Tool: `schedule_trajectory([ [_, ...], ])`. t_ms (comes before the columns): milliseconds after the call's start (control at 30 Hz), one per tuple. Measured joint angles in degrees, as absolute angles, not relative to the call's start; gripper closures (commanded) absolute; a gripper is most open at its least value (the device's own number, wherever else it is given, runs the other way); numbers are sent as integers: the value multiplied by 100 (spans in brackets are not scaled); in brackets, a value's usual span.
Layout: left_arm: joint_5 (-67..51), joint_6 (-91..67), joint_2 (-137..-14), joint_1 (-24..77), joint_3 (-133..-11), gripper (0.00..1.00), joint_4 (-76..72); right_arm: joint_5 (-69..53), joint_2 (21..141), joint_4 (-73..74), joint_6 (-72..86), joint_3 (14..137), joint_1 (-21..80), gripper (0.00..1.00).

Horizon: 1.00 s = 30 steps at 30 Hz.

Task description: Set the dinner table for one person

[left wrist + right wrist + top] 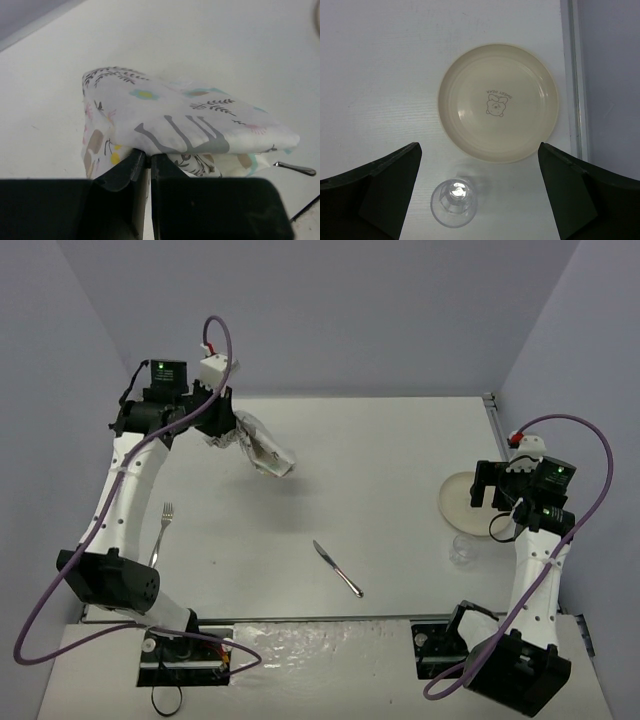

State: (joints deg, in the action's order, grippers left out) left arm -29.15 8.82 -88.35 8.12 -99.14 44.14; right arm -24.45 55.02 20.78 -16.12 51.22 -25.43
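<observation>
My left gripper [232, 436] is shut on a folded white cloth mat [263, 451] printed with pastel animals and plants, and holds it above the back left of the off-white dinner table [380, 455]. The mat fills the left wrist view [180, 125], hanging past the shut fingers [131, 167]. My right gripper [492, 502] is open and empty above a cream plate [498, 101] with a bear print and a clear glass [455, 202], both standing on the table at the right. A fork [160, 530] lies at the left and a knife [337, 568] near the middle front.
The table's metal edging [574, 80] runs just right of the plate. The knife's handle end shows past the mat in the left wrist view. Grey walls close the back and sides.
</observation>
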Motion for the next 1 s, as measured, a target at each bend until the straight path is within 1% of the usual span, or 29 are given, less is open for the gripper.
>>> schedule_trajectory([
  [167,-3513,600,-8632,772,-10890,100,4927,-2444,5502,2078,-1614,5118,-2543,0],
  [267,-3695,456,-8633,770,-11158,100,5058,-2445,5502,2076,-1618,5117,-2543,0],
  [367,-3646,402,-8785,787,-11012,100,5050,-2445,5502,2076,-1627,5116,-2543,0],
  [500,-3447,401,-9264,896,-10492,100,5046,-2445,5502,2077,-1639,5113,-2543,0],
  [633,-3150,503,-9622,1302,-10217,100,5252,-2445,5509,2076,-1654,5113,-2541,0],
  [767,-3188,616,-9498,1818,-10240,100,5403,-2445,5521,2078,-1656,5112,-2541,0],
  [900,-3481,671,-9213,2072,-10416,100,5572,-2445,5537,2077,-1656,5109,-2541,0],
  [933,-3506,676,-9140,2085,-10451,97,5577,-2444,5541,2075,-1656,5109,-2541,0],
  [967,-3508,681,-9085,2086,-10472,87,5576,-2443,5548,2075,-1656,5109,-2541,0],
  [1000,-3495,683,-9051,2083,-10488,62,5571,-2443,5555,2075,-1656,5109,-2541,0],
])
